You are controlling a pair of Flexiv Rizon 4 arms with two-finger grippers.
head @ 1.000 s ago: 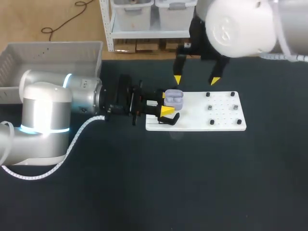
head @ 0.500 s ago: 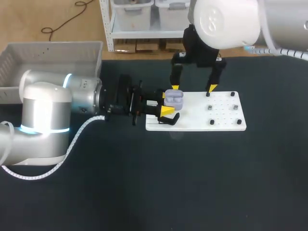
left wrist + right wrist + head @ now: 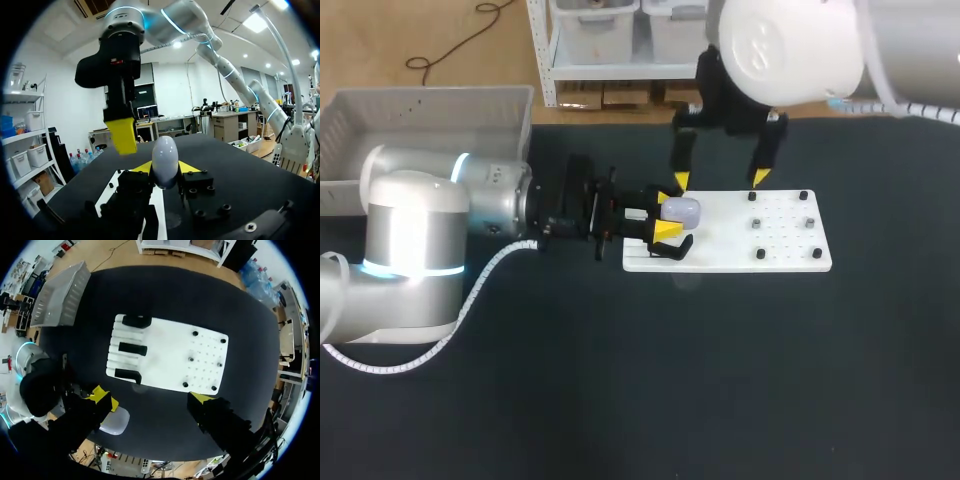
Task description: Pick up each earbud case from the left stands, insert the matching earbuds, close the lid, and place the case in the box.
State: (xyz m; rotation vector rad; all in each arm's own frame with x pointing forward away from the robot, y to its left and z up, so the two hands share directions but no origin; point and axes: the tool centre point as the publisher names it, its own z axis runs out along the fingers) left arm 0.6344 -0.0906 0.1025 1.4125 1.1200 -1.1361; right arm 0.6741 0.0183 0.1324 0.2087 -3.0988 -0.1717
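A lavender earbud case [image 3: 681, 210], lid down, is held over the left end of the white board [image 3: 770, 245] by my left gripper [image 3: 666, 215], shut on it from both sides. In the left wrist view the case [image 3: 165, 161] stands upright between the yellow tips of that gripper [image 3: 165, 169]. My right gripper [image 3: 718, 180] hangs open above the board's far edge, one fingertip [image 3: 678, 181] right beside the case. In the right wrist view the case [image 3: 114, 421] lies beside that finger [image 3: 101, 398]. Black stands [image 3: 132, 348] line the board's left part.
A grey box [image 3: 425, 112] sits at the table's far left corner. Small black pegs [image 3: 760, 223] dot the board's right half. Dark table stretches in front of the board [image 3: 165, 355].
My right gripper came down and toward the left until one fingertip is next to the case. The case, seen with its lid up before, now looks shut. The left arm kept still.
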